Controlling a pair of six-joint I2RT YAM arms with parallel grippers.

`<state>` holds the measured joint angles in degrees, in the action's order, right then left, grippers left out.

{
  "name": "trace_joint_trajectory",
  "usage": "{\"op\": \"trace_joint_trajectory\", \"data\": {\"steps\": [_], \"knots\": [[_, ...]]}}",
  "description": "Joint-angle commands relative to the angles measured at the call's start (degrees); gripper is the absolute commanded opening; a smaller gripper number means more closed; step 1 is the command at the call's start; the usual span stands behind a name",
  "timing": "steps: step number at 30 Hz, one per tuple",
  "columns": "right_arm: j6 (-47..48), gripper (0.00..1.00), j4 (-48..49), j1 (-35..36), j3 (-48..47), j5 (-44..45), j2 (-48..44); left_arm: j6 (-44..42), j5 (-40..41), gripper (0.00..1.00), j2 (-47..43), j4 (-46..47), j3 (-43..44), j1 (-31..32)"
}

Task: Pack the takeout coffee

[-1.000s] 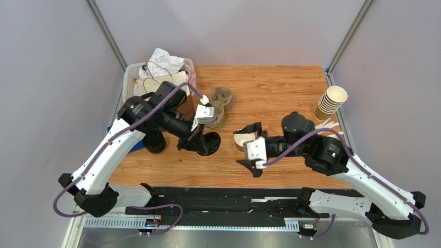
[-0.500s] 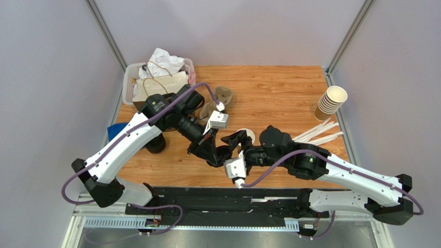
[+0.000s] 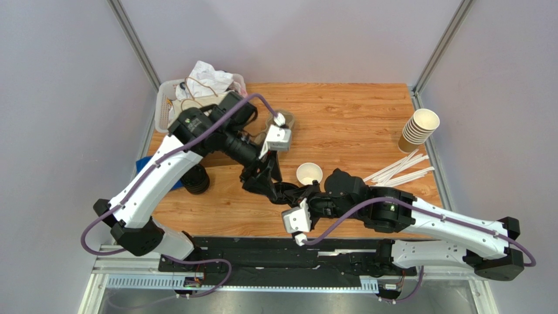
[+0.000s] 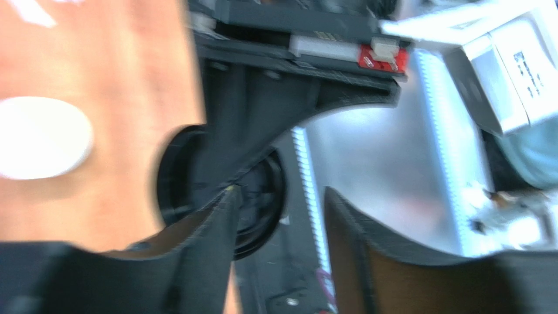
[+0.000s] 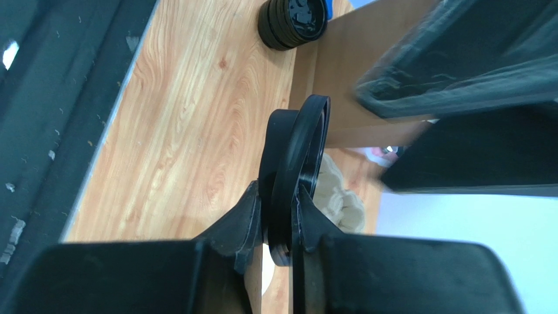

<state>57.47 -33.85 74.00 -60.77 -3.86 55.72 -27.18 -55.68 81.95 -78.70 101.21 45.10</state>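
Right wrist: R jaws tight on black lid (image 5: 289, 163) rim; L jaws apart.

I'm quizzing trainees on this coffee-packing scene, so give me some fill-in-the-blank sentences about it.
The right gripper is shut on a black ___.
The left gripper has its jaws ___.
The lone paper cup stands ___ on the table, mouth uncovered.
Missing words: lid, open, upright.

table (image 3: 353, 118): grained wood | lid (image 5: 288, 170): glossy black plastic | cup (image 3: 309, 174): matt paper
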Motion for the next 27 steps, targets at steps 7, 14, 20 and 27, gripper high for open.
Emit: {"op": "trace_joint_trajectory", "data": {"steps": [7,14,20,27], "knots": [[-51.2,0.00,-4.8,-33.1,-11.6,-23.6,1.9,14.4,11.8,0.85,-5.5,32.4,5.6,-12.5],[-90.7,0.00,11.2,-55.0,-2.9,-55.7,6.1,26.8,25.0,0.75,-9.0,57.4,-10.8,-12.4],[-114.1,0.00,36.8,-59.7,6.8,-59.4,4.7,32.0,22.6,0.58,-2.7,54.6,-7.2,-9.8],[-118.0,0.00,41.8,-59.9,9.3,-60.6,4.0,27.6,24.4,0.47,1.8,47.0,-4.2,-2.8]]}}
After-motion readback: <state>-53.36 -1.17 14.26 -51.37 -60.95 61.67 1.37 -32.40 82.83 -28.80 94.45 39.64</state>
